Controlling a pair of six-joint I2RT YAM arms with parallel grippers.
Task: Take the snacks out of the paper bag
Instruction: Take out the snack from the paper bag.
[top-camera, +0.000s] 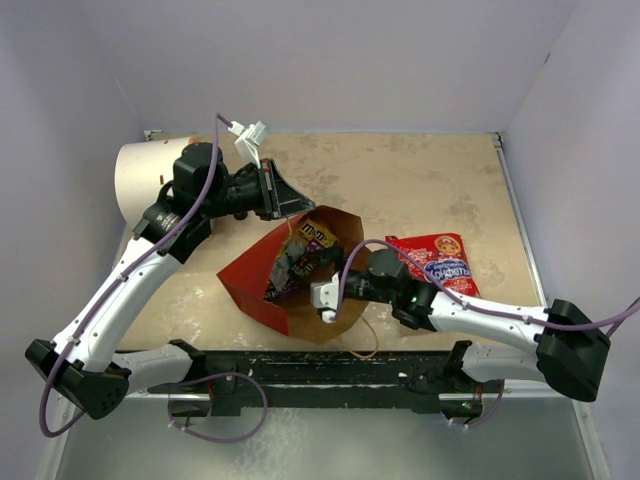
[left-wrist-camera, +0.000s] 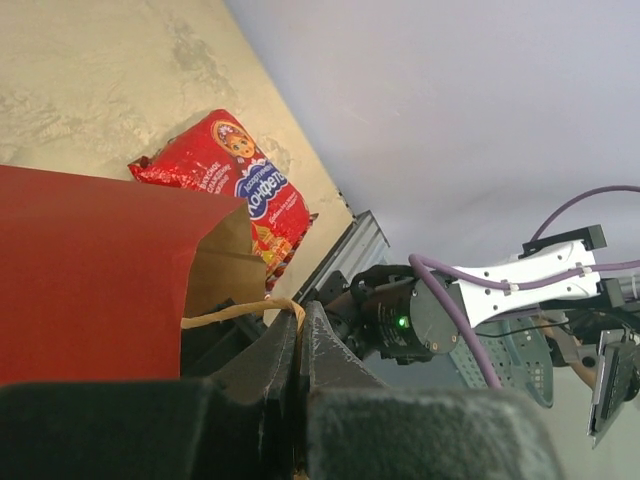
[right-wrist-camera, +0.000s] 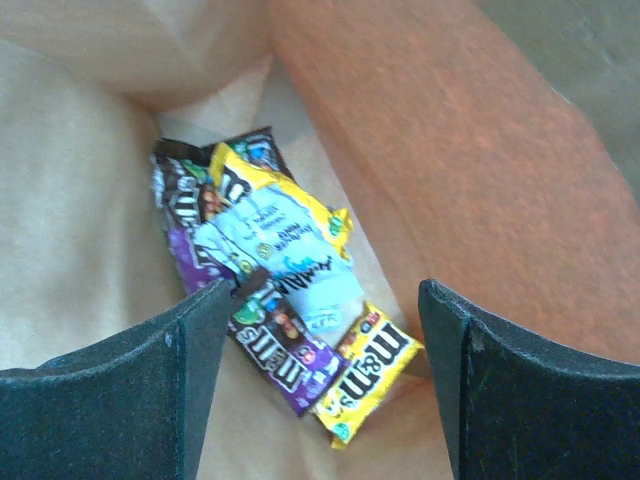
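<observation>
The red paper bag (top-camera: 255, 283) lies on its side mid-table, its brown mouth facing right. My left gripper (top-camera: 293, 203) is shut on its tan cord handle (left-wrist-camera: 240, 308) at the bag's upper rim; the bag's red wall (left-wrist-camera: 80, 270) covers the left part of the left wrist view. My right gripper (top-camera: 320, 290) is open at the mouth, reaching inside. In the right wrist view its fingers (right-wrist-camera: 120, 390) frame a purple packet (right-wrist-camera: 285, 350), a yellow packet (right-wrist-camera: 368, 375) and a silvery wrapper (right-wrist-camera: 290, 260) on the kraft floor, untouched. The large red packet (top-camera: 435, 262) lies on the table right of the bag.
A white cylinder (top-camera: 140, 180) with an orange end lies at the back left behind my left arm. The black rail (top-camera: 330, 375) runs along the near edge. White walls close in the table on three sides.
</observation>
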